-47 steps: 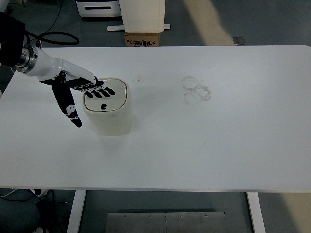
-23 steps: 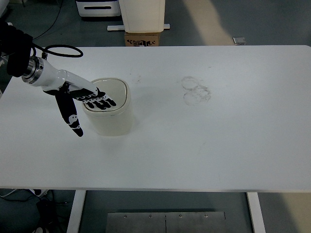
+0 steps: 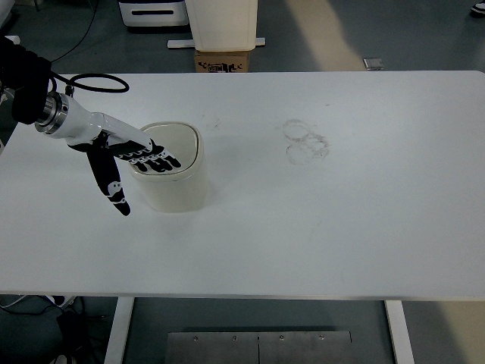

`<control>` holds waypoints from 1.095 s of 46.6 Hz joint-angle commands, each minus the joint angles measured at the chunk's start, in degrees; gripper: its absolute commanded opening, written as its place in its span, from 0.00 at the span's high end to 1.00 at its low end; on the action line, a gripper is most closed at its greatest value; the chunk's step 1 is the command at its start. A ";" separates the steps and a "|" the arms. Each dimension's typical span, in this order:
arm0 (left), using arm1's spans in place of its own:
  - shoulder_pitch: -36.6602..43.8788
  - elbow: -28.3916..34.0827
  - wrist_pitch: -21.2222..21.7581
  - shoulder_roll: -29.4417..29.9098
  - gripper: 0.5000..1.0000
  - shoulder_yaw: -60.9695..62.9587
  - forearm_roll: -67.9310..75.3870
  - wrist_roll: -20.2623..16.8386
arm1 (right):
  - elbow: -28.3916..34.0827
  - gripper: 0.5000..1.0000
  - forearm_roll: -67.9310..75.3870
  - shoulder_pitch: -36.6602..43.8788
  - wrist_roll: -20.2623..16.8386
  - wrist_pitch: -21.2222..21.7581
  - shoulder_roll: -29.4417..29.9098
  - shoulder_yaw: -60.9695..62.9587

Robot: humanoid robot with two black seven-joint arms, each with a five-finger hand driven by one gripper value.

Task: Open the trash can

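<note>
One arm only is in shot: the left, coming in from the upper-left edge w/ a black sleeve, a metal wrist ring and a white forearm shell. The left hand (image 3: 129,155) lies flat, palm down, over the near-left part of the trash can (image 3: 168,176). Its fingers (image 3: 163,162) are spread apart and straight, black w/ white knuckle marks, tips resting on the lid (image 3: 178,144) toward its near edge; they grip nothing. The thumb points down & away from the rest, hanging off the can's left side over the bench (image 3: 318,220), its tip clear of the can wall.

The trash can is a small cream tub w/ rounded corners, upright on the left part of the white bench, well in from every edge. Whether the lid is tilted or pressed in can't be told from this angle; the far part of it shows pale and flat.

Approx. mid-bench, well right of the can, there are faint ring-shaped smudges (image 3: 305,141). A black cable (image 3: 95,79) loops by the arm near the bench's far-left edge. Past the far edge, on the floor, stand a cardboard box (image 3: 223,61) and a tall cream bin (image 3: 223,23).
</note>
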 commanded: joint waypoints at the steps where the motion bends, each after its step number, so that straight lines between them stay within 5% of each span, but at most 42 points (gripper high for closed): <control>1: -0.61 0.98 -0.03 0.10 0.00 -0.64 -0.17 0.03 | 0.01 0.02 0.00 0.00 0.00 0.00 0.00 0.00; 22: -5.89 2.65 -0.03 4.76 0.00 -10.22 -1.31 -0.05 | 0.01 0.02 0.00 0.00 0.00 0.00 0.00 0.00; 25: -3.79 4.05 0.17 4.85 0.00 -12.24 -2.62 -0.23 | 0.01 0.02 0.00 0.00 0.00 0.00 0.00 0.00; 42: 13.79 17.67 15.81 0.19 0.00 -31.84 -11.77 -0.85 | 0.01 0.02 0.00 0.00 0.00 0.00 0.00 0.00; 51: 21.53 29.97 16.25 -6.04 0.00 -39.84 -13.00 -5.06 | 0.01 0.02 0.00 0.00 0.00 0.00 0.00 0.00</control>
